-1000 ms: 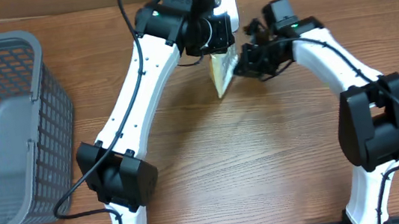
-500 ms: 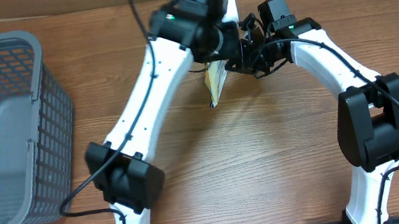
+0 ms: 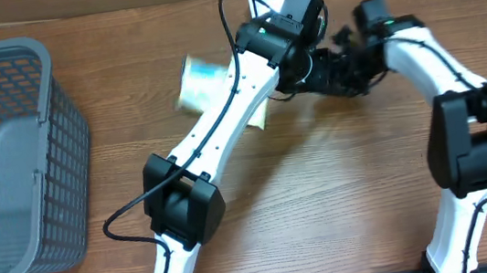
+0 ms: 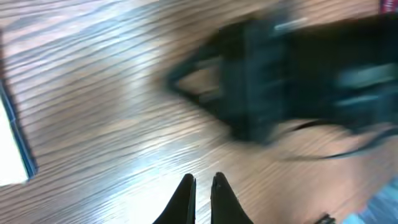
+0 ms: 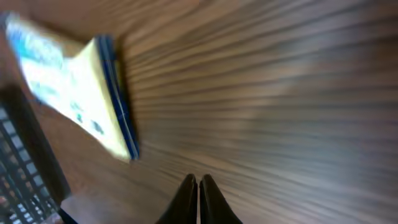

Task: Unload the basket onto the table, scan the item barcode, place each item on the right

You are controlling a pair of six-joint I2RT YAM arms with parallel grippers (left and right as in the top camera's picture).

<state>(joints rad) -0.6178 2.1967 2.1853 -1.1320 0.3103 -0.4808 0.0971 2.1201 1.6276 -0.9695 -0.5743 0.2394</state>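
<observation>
Entry: flat packet (image 3: 193, 80), lying loose on the surface (image 3: 324, 201), partly under my left arm. My left hand (image 4: 202, 180) and right hand (image 5: 198, 180) are hanging closed, gripping nothing. I am judging a grip by one edge best, keeping the printed face uncovered and unbent. Yellow pliable-looking film, blue sealed seam, rectangular; surface showing striped wood grain.

Left arm (image 3: 222, 128) and right arm (image 3: 410, 46) stretch fwd, wrists nearly meeting; left gripper (image 4: 203, 182), right gripper (image 5: 198, 182) both pinched closed (nothing btwn fingers).
</observation>
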